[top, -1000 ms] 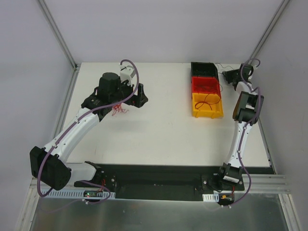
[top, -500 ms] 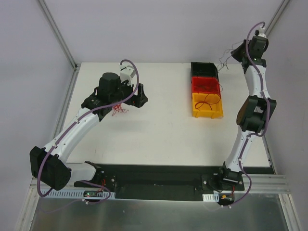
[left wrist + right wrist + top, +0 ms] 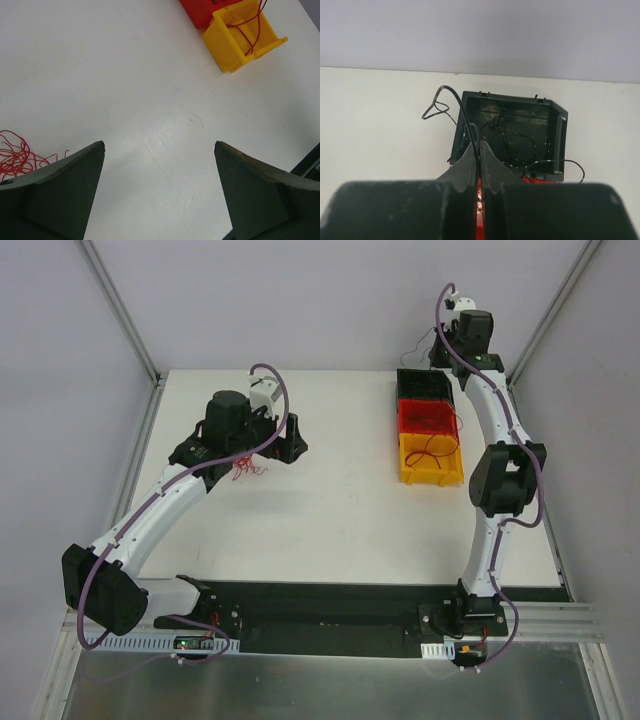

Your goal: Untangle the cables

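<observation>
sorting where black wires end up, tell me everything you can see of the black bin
The black bin is an open-topped box, plastic by the look, upright on the far side of the white table. It ends a row, the red bin against it. Thin black wires lie loose inside; one loops over a rim. The right gripper, shut on a black wire, hangs by its edge.

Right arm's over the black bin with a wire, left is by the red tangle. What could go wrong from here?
1. The black wire pinched in the right gripper loops out past the black bin rim; released here, it may land partly on the table.
2. The red tangle lies outside the open left gripper, beside one finger; closing now would likely miss it.
</observation>
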Robot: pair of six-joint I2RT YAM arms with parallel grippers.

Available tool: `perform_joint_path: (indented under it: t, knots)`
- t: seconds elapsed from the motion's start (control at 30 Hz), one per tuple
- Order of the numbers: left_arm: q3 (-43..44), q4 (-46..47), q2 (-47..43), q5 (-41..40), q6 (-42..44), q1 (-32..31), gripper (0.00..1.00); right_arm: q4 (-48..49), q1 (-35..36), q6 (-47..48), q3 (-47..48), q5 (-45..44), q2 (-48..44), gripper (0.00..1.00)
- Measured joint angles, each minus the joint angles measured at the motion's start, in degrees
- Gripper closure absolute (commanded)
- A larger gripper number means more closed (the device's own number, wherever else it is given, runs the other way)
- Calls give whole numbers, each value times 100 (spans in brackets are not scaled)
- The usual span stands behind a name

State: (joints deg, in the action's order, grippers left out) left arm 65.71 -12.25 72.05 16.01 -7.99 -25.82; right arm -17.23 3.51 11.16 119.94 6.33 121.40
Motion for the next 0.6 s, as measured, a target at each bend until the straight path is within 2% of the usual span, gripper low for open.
perform_joint_path:
  t: [0.27, 0.4, 0.6]
  knots:
    - [0, 0, 0, -2, 0, 0, 9, 116, -76, 894, 833, 520, 951, 100]
    - [0, 0, 0, -2, 0, 0, 9, 529, -149, 951, 848, 968, 1434, 100]
    - [0, 0, 0, -35, 9, 0, 9, 977, -188, 708, 1342, 1134, 2221, 100]
